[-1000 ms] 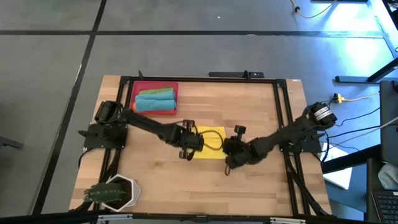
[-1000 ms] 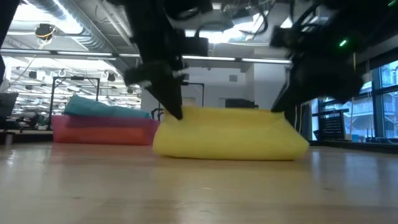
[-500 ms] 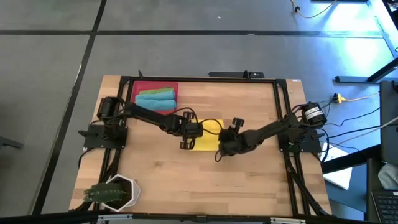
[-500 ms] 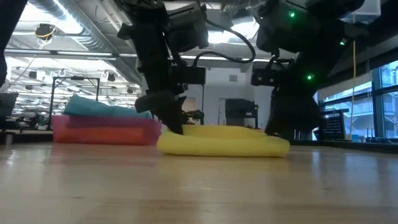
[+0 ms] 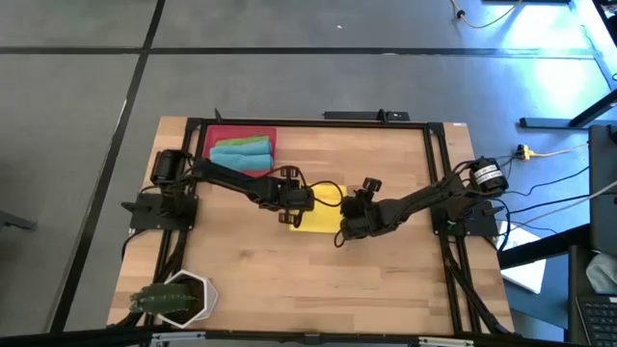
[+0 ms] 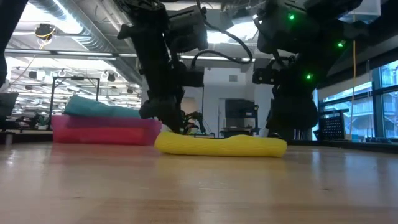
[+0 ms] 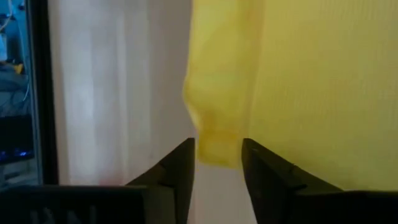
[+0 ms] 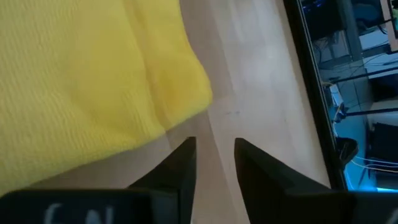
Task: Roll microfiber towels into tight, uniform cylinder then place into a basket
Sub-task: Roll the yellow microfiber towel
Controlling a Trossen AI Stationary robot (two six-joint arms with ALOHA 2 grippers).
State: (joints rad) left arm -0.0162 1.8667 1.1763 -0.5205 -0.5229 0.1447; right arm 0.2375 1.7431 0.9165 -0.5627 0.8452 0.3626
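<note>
The yellow microfiber towel (image 5: 323, 204) lies folded low and flat on the wooden table's middle (image 6: 221, 145). My left gripper (image 7: 217, 165) stands open at the towel's left far corner (image 7: 217, 146), which reaches in between its fingertips. My right gripper (image 8: 214, 158) is open at the right far corner (image 8: 189, 93), with bare wood in its gap. Seen from above, both grippers (image 5: 292, 214) (image 5: 344, 231) slant down at the towel's far edge. The red basket (image 5: 214, 140) at the far left holds rolled teal (image 5: 239, 159) and green (image 5: 253, 143) towels. My left gripper's open fingers (image 7: 180, 168) stand on either side of the yellow towel's left far corner (image 7: 217, 146), slanting down from the near left. Whether either finger touches the cloth cannot be told. The towel rests on the table. My right gripper touches nothing.
A white hexagonal pot with a plant (image 5: 178, 297) stands at the near left corner. A black frame (image 5: 439, 173) runs round the table's edges. Bare wood lies near and right of the towel (image 5: 386, 280).
Both grippers have moved toward the table's far edge and down, carrying the towel's raised near edge over. The towel has sunk from a tall hump between them to a low, flat fold on the table.
</note>
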